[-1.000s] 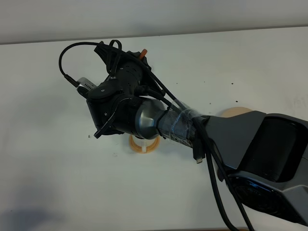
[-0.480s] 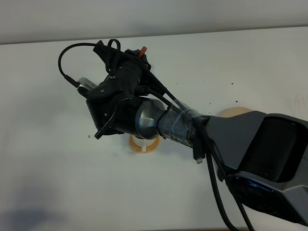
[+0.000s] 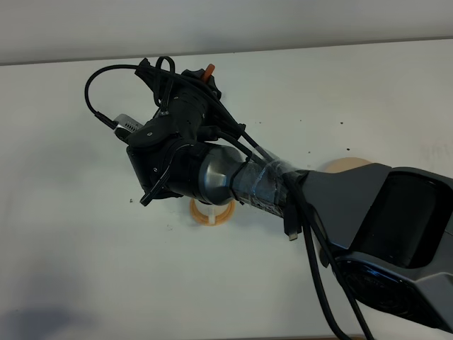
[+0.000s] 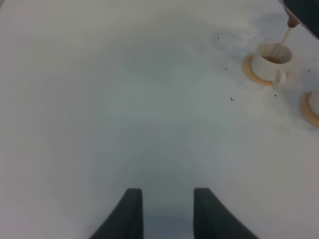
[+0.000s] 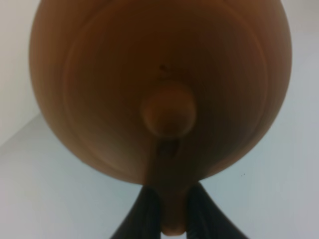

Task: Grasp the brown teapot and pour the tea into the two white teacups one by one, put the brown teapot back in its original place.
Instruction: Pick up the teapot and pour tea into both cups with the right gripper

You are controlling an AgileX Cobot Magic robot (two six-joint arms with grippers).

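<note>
The left gripper (image 4: 163, 196) hangs over bare white table (image 4: 99, 99), its two dark fingers apart with nothing between them.

The left wrist view shows two white cups, each on its own orange saucer. The first cup (image 4: 269, 62) sits whole in view on its saucer (image 4: 253, 74), with brown tea inside. A thin stream of tea (image 4: 284, 39) falls into it from a brown spout tip above. The second cup (image 4: 315, 101) is cut by the frame edge, and only part of it and its saucer (image 4: 306, 110) shows. The two stand near each other, not touching. A few dark specks dot the table around them.

From the high camera, the right arm (image 3: 212, 177) reaches across the middle and covers most of the scene. Black cables (image 3: 106, 71) loop off its wrist. Only one saucer shows here, peeking out under the arm, and both cups are hidden. Further right, one pale round plate (image 3: 343, 165) lies bare, half covered by the arm.

There is one teapot (image 5: 159, 74). It is held in the air, tipped over the first cup, and it fills the right wrist view with its lid knob facing the camera. The right gripper (image 5: 172, 199) is clamped on its handle, a finger on each side.
</note>
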